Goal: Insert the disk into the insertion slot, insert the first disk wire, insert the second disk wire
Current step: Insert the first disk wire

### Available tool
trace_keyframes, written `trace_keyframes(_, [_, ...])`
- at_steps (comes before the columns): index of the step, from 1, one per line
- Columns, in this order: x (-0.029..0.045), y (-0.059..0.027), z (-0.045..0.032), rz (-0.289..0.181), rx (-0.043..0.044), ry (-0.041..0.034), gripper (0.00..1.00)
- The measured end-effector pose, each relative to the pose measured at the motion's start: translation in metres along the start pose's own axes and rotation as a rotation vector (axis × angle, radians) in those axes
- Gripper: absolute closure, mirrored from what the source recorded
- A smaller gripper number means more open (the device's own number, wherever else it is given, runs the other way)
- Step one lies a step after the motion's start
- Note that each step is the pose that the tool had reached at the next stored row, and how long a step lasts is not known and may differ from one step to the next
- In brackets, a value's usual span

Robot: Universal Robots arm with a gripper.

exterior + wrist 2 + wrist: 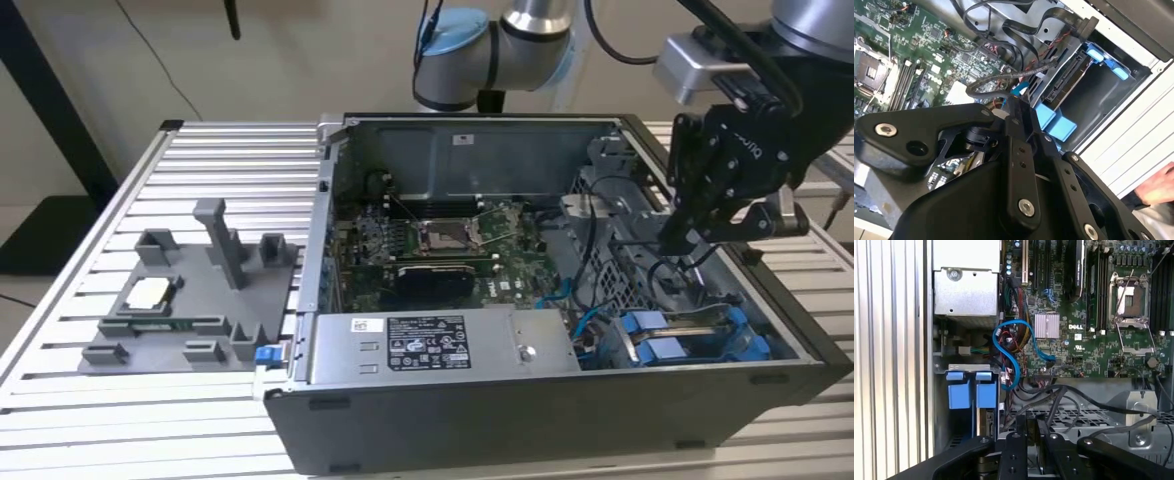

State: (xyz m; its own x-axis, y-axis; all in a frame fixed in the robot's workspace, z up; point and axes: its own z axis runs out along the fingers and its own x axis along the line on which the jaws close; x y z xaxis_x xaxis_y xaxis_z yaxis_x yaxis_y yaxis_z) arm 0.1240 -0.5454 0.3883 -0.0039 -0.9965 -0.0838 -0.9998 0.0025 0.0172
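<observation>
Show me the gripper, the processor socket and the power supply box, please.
gripper [671, 240]: exterior view, its lower tip.
processor socket [1130, 300]: first wrist view, its open middle.
power supply box [427, 345]: exterior view, its labelled face.

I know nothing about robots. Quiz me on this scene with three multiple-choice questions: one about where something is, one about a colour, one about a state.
1. Where is the gripper?
A) Outside the case, at the exterior view's left
B) Reaching into the computer case, on the exterior view's right
C) High above the case, clear of it

2. What colour are the carrier handles in the drive bay?
A) Red
B) Blue
C) Yellow

3. In what state is the computer case?
A) Shut with its side panel on
B) Open, with the motherboard showing
C) Turned upside down

Answers:
1 B, it hangs among the cables within the case walls.
2 B, both handles are bright blue in the first wrist view.
3 B, the board lies in plain sight.
</observation>
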Motion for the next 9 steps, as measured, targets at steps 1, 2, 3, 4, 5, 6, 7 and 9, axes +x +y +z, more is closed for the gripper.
trace_keyframes(1, [0.0001,-0.0003,0.0005,0.0,0.0,0.0048,0.81])
trace_keyframes(2, [0.0002,-0.0007,0.0009,0.0,0.0,0.0104,0.81])
trace_keyframes(3, [0.0002,-0.0011,0.0012,0.0,0.0,0.0157,0.81])
trace_keyframes(4, [0.0003,-0.0014,0.0018,0.0,0.0001,0.0208,0.81])
trace_keyframes(5, [0.0004,-0.0018,0.0024,0.0,0.0001,0.0259,0.81])
trace_keyframes(6, [0.0005,-0.0021,0.0029,0.001,0.0001,0.031,0.81])
trace_keyframes(7, [0.0006,-0.0025,0.0034,0.001,0.0002,0.0354,0.81])
trace_keyframes(9, [0.0006,-0.0027,0.0038,0.001,0.0001,0.0377,0.81])
